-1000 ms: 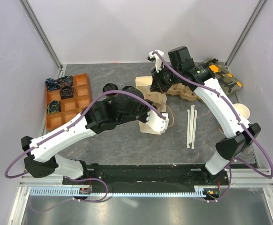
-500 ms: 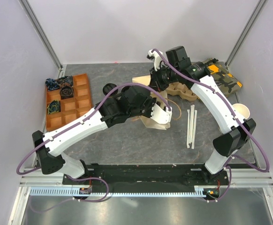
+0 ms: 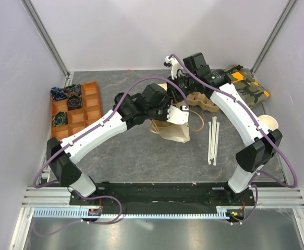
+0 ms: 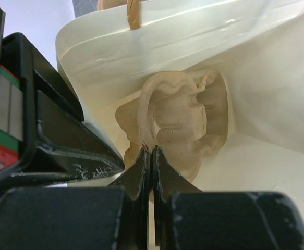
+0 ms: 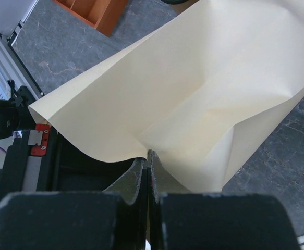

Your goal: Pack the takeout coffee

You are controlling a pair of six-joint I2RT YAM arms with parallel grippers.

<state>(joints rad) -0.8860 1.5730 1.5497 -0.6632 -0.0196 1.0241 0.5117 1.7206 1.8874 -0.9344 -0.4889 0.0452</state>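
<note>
Both jaws seemingly pinch the tan bag [image 5: 193,78].

Takeout coffee [image 3: 120,97], black lid, partly hidden

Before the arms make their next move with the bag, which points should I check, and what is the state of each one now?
1. Right gripper shut on the rim of the paper bag: ok.
2. Left gripper shut on the pulp carrier inside the bag: ok, it seems to pinch the carrier's edge.
3. Bag mouth open: ok, the left wrist view looks straight inside.
4. Room in the bag for a cup: cannot tell, the carrier fills much of the inside that shows.
5. Takeout coffee located: cannot tell, no lidded brown cup shows clearly in any view, and the arms cover the middle of the table.
</note>
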